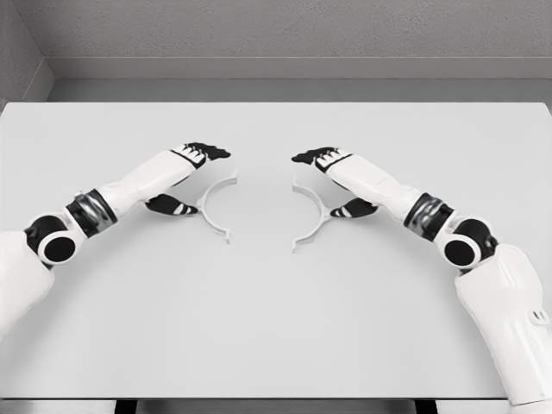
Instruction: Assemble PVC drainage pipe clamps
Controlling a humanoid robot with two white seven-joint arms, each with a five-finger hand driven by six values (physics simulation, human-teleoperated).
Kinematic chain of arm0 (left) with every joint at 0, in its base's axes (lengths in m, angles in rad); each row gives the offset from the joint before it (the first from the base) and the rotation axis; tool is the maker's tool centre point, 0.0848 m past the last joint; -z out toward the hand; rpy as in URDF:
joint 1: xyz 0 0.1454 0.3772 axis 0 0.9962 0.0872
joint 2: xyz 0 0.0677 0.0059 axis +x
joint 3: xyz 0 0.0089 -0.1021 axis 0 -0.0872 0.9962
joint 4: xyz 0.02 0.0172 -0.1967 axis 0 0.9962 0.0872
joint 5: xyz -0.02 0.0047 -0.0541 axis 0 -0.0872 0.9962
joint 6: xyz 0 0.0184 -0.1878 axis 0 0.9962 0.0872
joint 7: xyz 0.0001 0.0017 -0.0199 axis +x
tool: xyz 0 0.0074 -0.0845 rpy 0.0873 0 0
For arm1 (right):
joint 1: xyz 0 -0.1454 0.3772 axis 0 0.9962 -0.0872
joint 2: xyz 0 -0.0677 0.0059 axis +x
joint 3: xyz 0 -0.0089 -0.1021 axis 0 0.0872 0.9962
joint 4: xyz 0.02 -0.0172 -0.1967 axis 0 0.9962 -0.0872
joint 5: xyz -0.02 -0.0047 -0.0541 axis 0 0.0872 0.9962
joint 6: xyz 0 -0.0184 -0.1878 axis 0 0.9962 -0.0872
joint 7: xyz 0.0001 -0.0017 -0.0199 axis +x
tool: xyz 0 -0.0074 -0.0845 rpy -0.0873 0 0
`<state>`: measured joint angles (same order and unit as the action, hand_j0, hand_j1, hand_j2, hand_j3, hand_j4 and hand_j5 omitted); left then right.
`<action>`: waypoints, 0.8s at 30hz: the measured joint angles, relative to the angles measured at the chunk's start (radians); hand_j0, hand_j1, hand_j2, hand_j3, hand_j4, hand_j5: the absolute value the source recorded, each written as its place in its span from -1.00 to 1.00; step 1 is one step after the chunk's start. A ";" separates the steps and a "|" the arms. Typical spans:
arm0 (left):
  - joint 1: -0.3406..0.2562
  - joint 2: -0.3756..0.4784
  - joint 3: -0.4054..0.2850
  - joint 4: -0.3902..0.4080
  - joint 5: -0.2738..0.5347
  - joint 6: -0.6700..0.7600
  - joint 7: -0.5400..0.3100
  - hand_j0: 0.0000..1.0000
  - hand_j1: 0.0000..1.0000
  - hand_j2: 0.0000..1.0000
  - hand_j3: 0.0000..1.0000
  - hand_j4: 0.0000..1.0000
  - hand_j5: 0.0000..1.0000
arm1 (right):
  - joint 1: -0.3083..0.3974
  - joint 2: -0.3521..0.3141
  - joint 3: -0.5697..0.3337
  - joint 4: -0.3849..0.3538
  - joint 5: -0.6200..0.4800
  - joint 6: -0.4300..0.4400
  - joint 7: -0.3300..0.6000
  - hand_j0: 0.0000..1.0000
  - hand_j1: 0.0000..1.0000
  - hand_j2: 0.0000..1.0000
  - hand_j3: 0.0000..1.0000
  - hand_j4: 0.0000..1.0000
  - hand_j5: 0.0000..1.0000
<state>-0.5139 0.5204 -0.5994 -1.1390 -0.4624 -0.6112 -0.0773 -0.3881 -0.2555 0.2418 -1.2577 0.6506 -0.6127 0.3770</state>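
Two white half-ring clamp pieces lie flat on the table [276, 328], their open sides facing each other across a gap. The left clamp half [213, 207] curves beside my left hand [191, 177], whose fingers are spread above it and whose thumb [172, 205] rests just left of the arc. The right clamp half [312, 212] lies under my right hand [332, 179], with the thumb [354, 208] just right of the arc. Both hands are open and straddle their pieces without closing on them.
The white table stops short of a grey back wall [276, 34]. Both forearms lie low over the table at mid-height, left and right. Nothing else stands on the surface.
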 measured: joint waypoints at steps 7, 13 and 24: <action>-0.008 0.003 0.005 0.004 -0.001 0.000 0.000 1.00 1.00 1.00 1.00 1.00 1.00 | -0.002 0.019 0.014 -0.001 0.002 0.000 0.016 1.00 1.00 1.00 1.00 1.00 1.00; -0.029 0.004 0.007 0.031 -0.001 0.000 0.000 1.00 1.00 1.00 1.00 1.00 1.00 | -0.002 0.040 0.020 -0.002 0.002 0.000 0.030 1.00 1.00 1.00 1.00 1.00 1.00; -0.044 -0.020 0.001 0.080 -0.003 0.000 0.000 1.00 1.00 1.00 1.00 1.00 1.00 | -0.015 0.065 0.041 -0.009 0.001 0.000 0.039 1.00 1.00 1.00 1.00 1.00 1.00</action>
<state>-0.5584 0.5001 -0.5983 -1.0591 -0.4651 -0.6112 -0.0773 -0.4034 -0.1909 0.2824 -1.2664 0.6520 -0.6128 0.4163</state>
